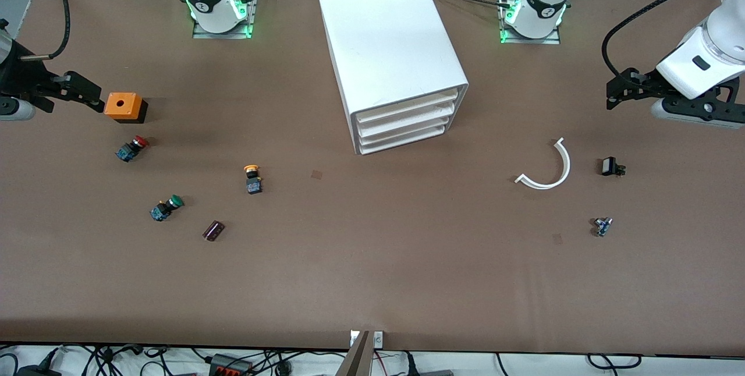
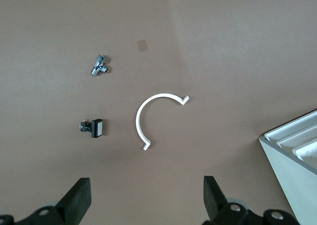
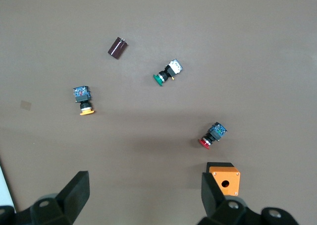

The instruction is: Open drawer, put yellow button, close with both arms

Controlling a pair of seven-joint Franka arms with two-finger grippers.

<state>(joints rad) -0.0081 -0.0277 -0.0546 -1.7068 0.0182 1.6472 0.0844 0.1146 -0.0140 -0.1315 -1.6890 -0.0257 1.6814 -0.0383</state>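
Drawer (image 1: 407,102) was shut, yellow button (image 1: 252,178) sat out on the bench (image 1: 372,271).
Left gripper (image 2: 147,201) and right gripper (image 3: 144,197) both hovered, jaws wide apart.

Matt brown table (image 1: 372,271), smooth white plastic cabinet (image 1: 384,38), shiny metal fitting (image 1: 602,226)

no readable text, label, brand or number shows in any view. a small dark mark sits on each arm's base band, too small to read.
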